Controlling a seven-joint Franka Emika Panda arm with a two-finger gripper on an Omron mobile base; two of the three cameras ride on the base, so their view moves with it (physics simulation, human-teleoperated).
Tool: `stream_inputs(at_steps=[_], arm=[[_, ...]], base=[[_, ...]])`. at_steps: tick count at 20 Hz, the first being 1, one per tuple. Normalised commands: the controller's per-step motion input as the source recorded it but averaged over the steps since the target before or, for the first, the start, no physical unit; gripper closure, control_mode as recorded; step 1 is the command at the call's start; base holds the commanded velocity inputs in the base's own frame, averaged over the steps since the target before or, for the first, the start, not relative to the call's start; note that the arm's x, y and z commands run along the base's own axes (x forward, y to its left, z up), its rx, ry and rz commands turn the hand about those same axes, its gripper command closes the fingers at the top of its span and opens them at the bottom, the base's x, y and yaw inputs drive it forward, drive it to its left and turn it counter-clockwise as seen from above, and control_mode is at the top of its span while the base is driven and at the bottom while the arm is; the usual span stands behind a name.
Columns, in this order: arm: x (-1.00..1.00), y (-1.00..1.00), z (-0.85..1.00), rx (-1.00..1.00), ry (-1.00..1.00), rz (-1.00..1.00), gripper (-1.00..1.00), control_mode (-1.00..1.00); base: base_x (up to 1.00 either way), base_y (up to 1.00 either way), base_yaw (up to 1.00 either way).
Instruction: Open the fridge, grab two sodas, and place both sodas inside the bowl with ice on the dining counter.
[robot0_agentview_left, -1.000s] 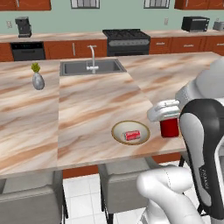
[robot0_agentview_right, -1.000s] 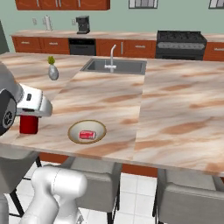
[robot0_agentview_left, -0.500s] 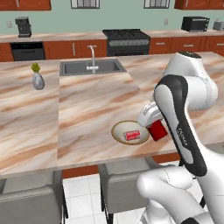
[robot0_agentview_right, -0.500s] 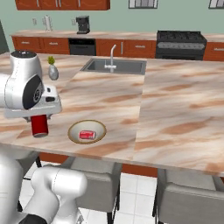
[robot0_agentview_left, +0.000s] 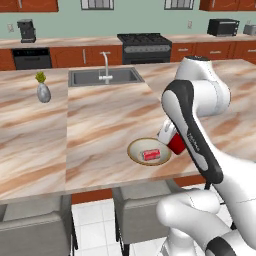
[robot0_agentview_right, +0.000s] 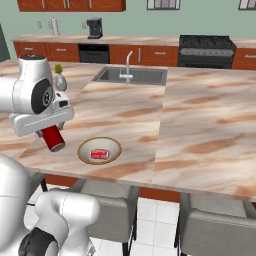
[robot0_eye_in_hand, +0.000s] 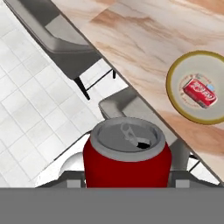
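My gripper (robot0_agentview_left: 172, 139) is shut on a red soda (robot0_agentview_left: 176, 145) that hangs tilted just right of the tan bowl (robot0_agentview_left: 138, 149), above the front edge of the dining counter (robot0_agentview_left: 100, 125). A second soda (robot0_agentview_left: 151, 154) lies on its side in the bowl. From the right base view, the held soda (robot0_agentview_right: 53, 138) sits under the gripper (robot0_agentview_right: 48, 131), left of the bowl (robot0_agentview_right: 108, 145) and its can (robot0_agentview_right: 99, 154). In the hand view the held soda's silver top (robot0_eye_in_hand: 127, 135) faces me, with the bowl (robot0_eye_in_hand: 188, 72) and lying can (robot0_eye_in_hand: 199, 92) at upper right.
Grey chairs (robot0_agentview_left: 145, 202) stand tucked along the counter's near edge. A steel sink (robot0_agentview_left: 105, 76) with a faucet is set in the counter's far side, and a small vase (robot0_agentview_left: 43, 91) stands to its left. A stove (robot0_agentview_left: 143, 47) and wall cabinets line the back.
The arm has swung inward, carrying the held soda from well beside the bowl to close by its rim, and the can now tilts. The can in the bowl has not moved.
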Motion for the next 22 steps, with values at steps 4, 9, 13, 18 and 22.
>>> stream_inputs(at_steps=[4,9,13,18,22], arm=[[0.09,-0.11,-0.23,-0.01,-0.03,0.17,1.0,-1.0],[0.3,-0.07,-0.25,-0.02,0.01,0.02,1.0,-1.0],[0.54,-0.08,-0.2,-0.02,0.04,0.0,1.0,-1.0],[0.51,-0.13,-0.29,-0.02,0.07,0.0,1.0,-1.0],[0.4,-0.07,-0.47,-0.03,0.09,0.01,1.0,-1.0]], base=[[0.0,0.0,0.0],[0.0,0.0,0.0],[0.0,0.0,0.0],[0.0,0.0,0.0],[0.0,0.0,0.0]])
